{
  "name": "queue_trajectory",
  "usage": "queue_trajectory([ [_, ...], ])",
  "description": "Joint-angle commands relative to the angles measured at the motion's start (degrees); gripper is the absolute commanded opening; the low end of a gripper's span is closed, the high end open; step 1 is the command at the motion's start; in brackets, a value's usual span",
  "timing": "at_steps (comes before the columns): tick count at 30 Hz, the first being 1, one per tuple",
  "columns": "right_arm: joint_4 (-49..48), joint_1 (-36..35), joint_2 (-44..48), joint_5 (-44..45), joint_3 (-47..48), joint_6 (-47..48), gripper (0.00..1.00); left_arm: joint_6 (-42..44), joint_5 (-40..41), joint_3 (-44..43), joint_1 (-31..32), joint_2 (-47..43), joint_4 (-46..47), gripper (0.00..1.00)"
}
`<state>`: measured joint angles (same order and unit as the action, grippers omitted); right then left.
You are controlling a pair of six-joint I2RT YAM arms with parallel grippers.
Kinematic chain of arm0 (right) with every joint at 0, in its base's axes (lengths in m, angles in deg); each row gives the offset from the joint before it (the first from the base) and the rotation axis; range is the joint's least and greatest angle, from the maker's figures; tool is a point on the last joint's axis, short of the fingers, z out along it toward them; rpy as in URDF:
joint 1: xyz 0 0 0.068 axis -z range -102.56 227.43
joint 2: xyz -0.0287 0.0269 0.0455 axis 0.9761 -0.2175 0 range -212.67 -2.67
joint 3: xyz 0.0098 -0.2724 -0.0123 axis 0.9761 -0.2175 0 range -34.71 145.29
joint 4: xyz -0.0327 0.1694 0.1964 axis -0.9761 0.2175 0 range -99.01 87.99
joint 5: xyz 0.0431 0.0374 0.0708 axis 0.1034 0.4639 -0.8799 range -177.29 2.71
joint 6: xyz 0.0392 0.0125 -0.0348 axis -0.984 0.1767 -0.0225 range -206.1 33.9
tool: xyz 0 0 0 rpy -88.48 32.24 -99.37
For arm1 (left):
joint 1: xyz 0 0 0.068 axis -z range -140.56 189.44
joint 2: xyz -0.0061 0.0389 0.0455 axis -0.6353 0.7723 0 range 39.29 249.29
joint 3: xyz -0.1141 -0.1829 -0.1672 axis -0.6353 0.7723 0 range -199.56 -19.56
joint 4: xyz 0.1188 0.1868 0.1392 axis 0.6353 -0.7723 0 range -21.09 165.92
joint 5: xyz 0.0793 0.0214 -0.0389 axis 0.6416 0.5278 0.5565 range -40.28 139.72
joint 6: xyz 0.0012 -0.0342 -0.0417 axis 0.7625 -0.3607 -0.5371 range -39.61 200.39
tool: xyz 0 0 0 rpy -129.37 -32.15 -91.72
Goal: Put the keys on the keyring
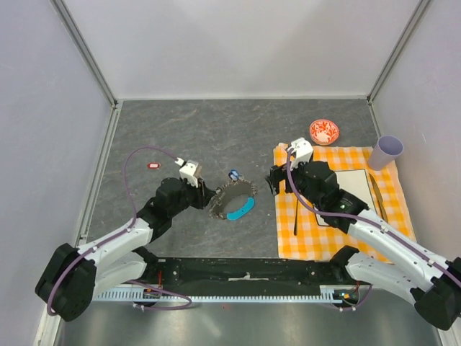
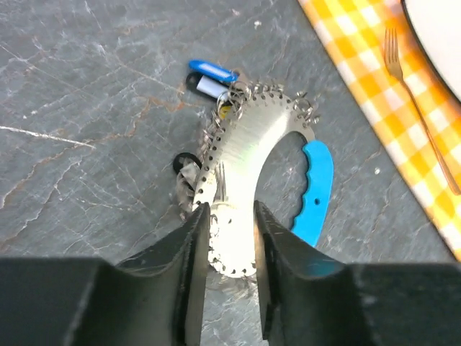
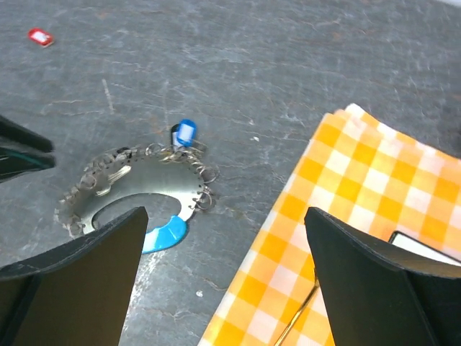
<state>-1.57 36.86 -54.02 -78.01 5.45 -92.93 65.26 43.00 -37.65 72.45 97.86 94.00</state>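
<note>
Bench (image 1: pixel 180 130) of dark grey stone spreads under both arms, with an orange checked cloth (image 1: pixel 302 238) over its right part. Right hand (image 3: pixel 223 213) hangs wide open and holds nothing, above the bench at the cloth's left edge. Left hand (image 2: pixel 229 216) is parted only narrowly, its fingers either side of the near end of the keyring (image 2: pixel 248 137); I cannot tell whether they touch it. That keyring, a bright metal crescent fringed with small rings, lies mid-bench with its cyan strap (image 2: pixel 315 184) on the right. A blue key (image 2: pixel 209 71) and a black-and-white key (image 2: pixel 205 85) sit at its far rim, a black key (image 2: pixel 186 162) at its left.
</note>
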Motion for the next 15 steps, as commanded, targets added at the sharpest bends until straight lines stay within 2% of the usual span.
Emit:
queue_trajectory([
  [1,-0.50,3.39,-3.75,2.94,0.88,-5.73,0.98,-4.72,5.83,-5.81,-0.67,-1.70,-5.77,0.44],
  [5,-0.24,6.29,-6.92,3.11,3.51,-7.93,0.98,-9.72,10.14,-13.10,-3.65,0.14,-14.90,0.68],
  [7,0.72,8.31,-7.01,4.86,4.39,-8.99,0.98,-12.62,11.98,-17.93,-6.10,-0.03,-22.46,0.79],
  [8,1.34,9.10,-6.75,7.05,5.44,-9.51,0.98,-13.42,12.60,-19.34,-6.99,-1.60,-24.74,0.90],
  [10,3.44,12.26,-5.43,8.82,6.50,-11.09,0.98,-14.65,14.88,-22.25,-9.53,-4.06,-28.80,1.00],
  [12,5.12,16.21,-3.16,9.62,7.91,-12.15,0.98,-14.31,16.38,-24.52,-11.30,-9.33,-31.25,0.99],
  [15,8.02,20.08,1.06,12.32,9.32,-12.16,0.98,-7.73,21.47,-28.05,-12.36,-16.10,-32.76,0.99],
])
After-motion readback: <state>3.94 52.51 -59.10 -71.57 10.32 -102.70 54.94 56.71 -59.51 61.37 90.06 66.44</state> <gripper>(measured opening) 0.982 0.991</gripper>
